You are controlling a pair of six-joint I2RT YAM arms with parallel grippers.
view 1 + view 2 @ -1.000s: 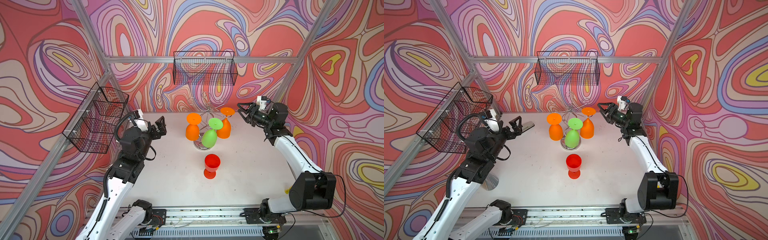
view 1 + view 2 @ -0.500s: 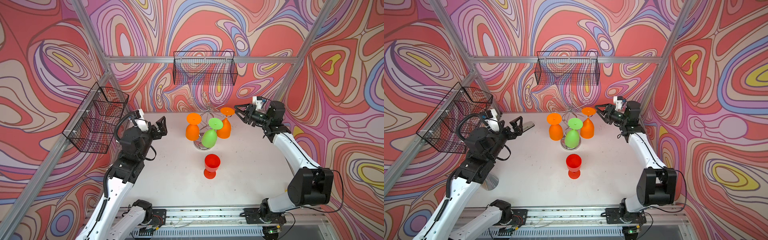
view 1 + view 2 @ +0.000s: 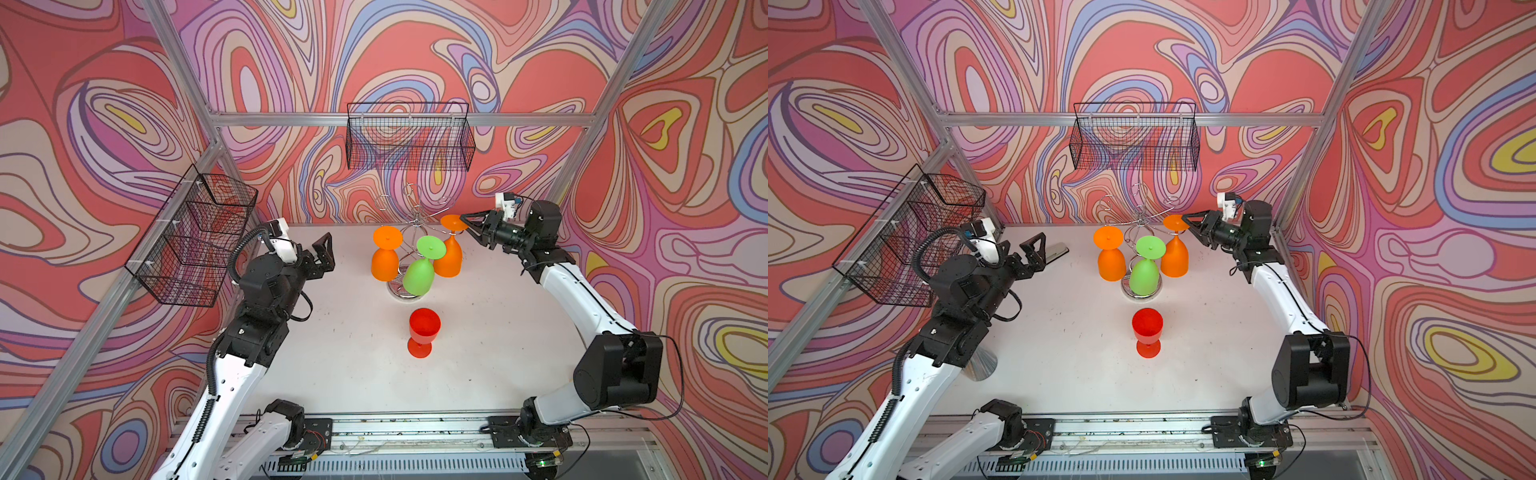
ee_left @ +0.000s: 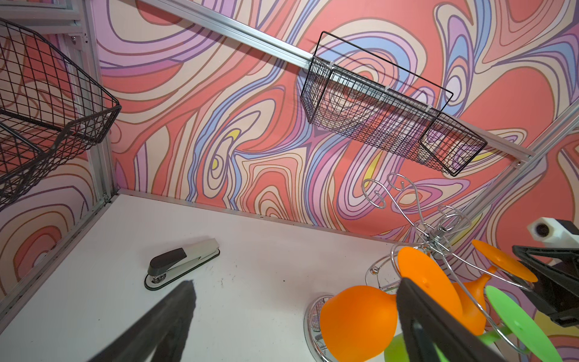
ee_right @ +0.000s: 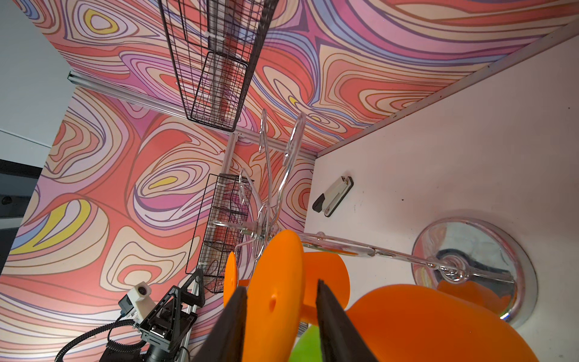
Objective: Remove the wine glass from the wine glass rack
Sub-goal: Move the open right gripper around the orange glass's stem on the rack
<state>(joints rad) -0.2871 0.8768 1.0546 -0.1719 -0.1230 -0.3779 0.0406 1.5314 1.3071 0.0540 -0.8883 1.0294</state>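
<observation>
Around orange glass foot [image 5: 275, 266], right claw [image 5: 280, 286]

Wine glass rack [image 5: 369, 250] of shiny chrome wire, its round base mirror-bright. The orange wine glasses [image 3: 385, 266], green wine glass [image 3: 419, 276] and red wine glass [image 3: 424, 326] look like smooth, matt plastic. Matt white table [image 3: 353, 332], lightly speckled and scuffed. Black wire mesh baskets [image 3: 409, 141]. Stapler [image 4: 185, 263] with a grey satin metal body and black plastic top.

Bright even light, soft shadows, glare on wine glass rack [image 5: 463, 247], warped wrist-view edges.
</observation>
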